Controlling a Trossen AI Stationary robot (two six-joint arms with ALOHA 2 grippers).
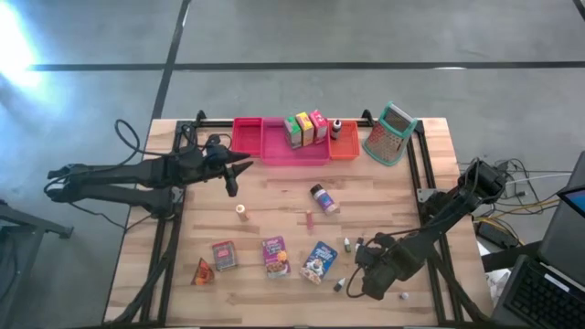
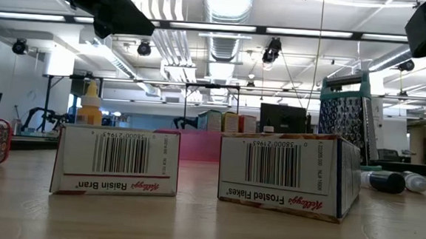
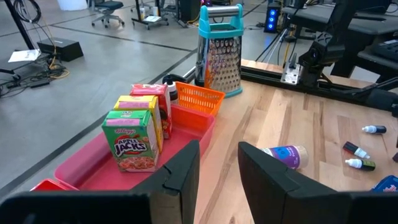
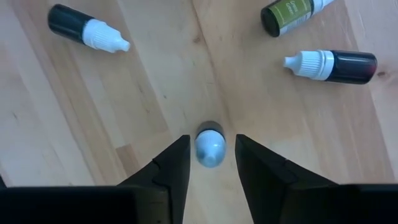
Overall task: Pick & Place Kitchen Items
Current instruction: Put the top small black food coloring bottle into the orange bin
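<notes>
My right gripper (image 4: 211, 140) points down over the table's near right part, open. A small white-capped bottle (image 4: 209, 144) stands between its fingers, cap up, with a gap on each side. Three more small bottles (image 4: 87, 28) (image 4: 292, 14) (image 4: 329, 64) lie on the wood around it. Farther left lie a blue box (image 1: 319, 261), a purple box (image 1: 276, 256), a red tin (image 1: 224, 255) and an orange wedge (image 1: 202, 271). A jar (image 1: 323, 197) lies on its side mid-table. My left gripper (image 3: 219, 149) hovers open and empty beside the pink tray (image 1: 294, 151).
The pink tray holds green, yellow and red boxes (image 1: 305, 128). A red tray (image 1: 247, 137) adjoins it on the left, and an orange bin (image 1: 344, 144) with a dark bottle on the right. A teal grater (image 1: 391, 133) stands at the far right. Black frame rails (image 1: 416, 174) line the table's sides.
</notes>
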